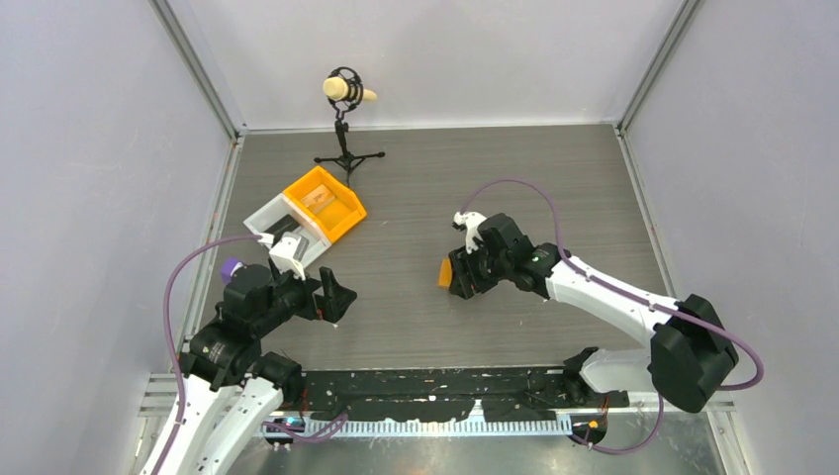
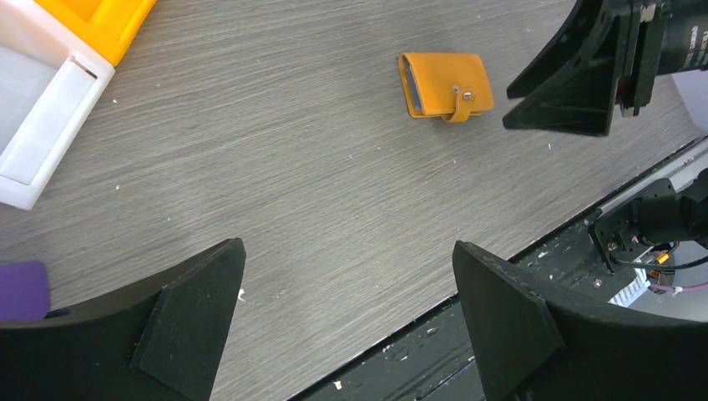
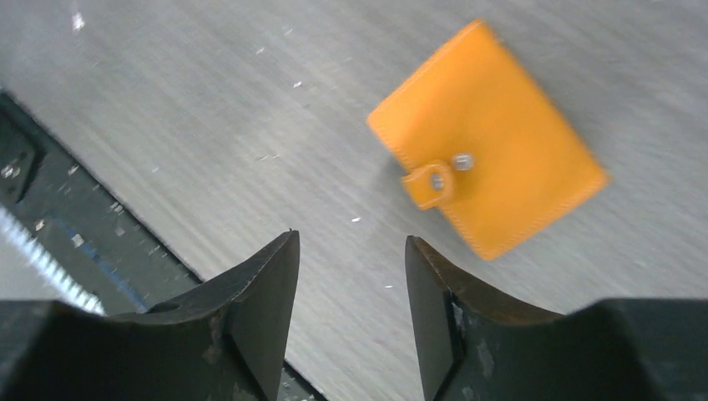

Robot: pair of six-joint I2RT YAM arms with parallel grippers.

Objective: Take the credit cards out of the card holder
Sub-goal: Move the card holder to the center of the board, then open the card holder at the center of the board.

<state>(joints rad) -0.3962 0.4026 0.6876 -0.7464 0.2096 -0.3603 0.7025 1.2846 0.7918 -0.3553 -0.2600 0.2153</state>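
Card holder: lay flat and shut on the table, strap unsnapped.
Right gripper: fingers parted, gripping nothing, just beside the card holder.
Left gripper: spread wide, holding nothing, well apart from it.

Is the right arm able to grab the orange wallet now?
Probably yes. The wallet lies closed on the table just ahead of that arm's open jaws, and nothing sits between them.

Card holder lies on table
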